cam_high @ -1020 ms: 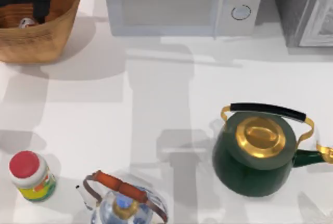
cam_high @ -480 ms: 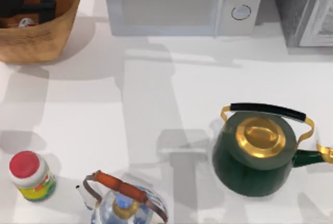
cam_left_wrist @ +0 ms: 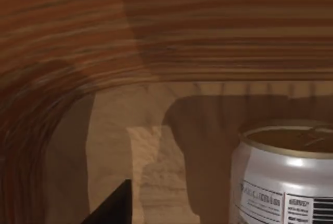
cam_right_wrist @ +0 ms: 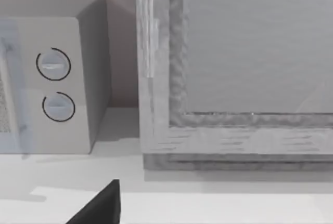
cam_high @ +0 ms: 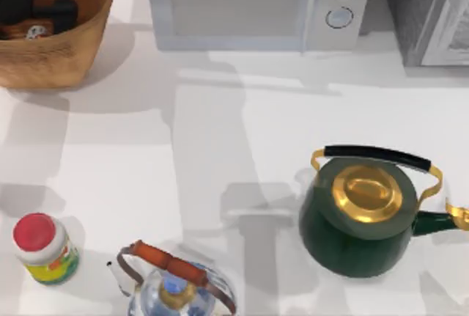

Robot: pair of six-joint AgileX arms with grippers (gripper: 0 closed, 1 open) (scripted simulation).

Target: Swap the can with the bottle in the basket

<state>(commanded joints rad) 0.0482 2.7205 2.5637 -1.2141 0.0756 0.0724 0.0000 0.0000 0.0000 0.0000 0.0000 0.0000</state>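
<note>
Front edge of table, left: bottle [cam_high: 44, 248], upright, red cap up, standing free and well apart from the basket. Just beside it, glass kettle [cam_high: 176, 287] with orange handle. Front right: green kettle [cam_high: 366, 221], gold lid, black grip.

Back left corner: basket [cam_high: 69, 45], wicker, ribbed wall. The left gripper [cam_high: 29, 9] is down inside it, dark against the floor of the basket.

Inside the basket, left wrist view: can [cam_left_wrist: 283, 177], upright, metal top showing, standing on the basket floor close before the camera, near the curved wall. One dark finger [cam_left_wrist: 112, 208] enters at the frame edge, apart from the can; whether the fingers are spread or closed cannot be told.

Back wall: microwave [cam_high: 249, 4], two dials. The right wrist view faces its dial end [cam_right_wrist: 54, 86].

Step in hand, by judgement: first half of the swap, reaching for the can (not yet gripped, as far as can be seen). Next move calls for centring on the can, closing, and lifting clear of the rim.
</note>
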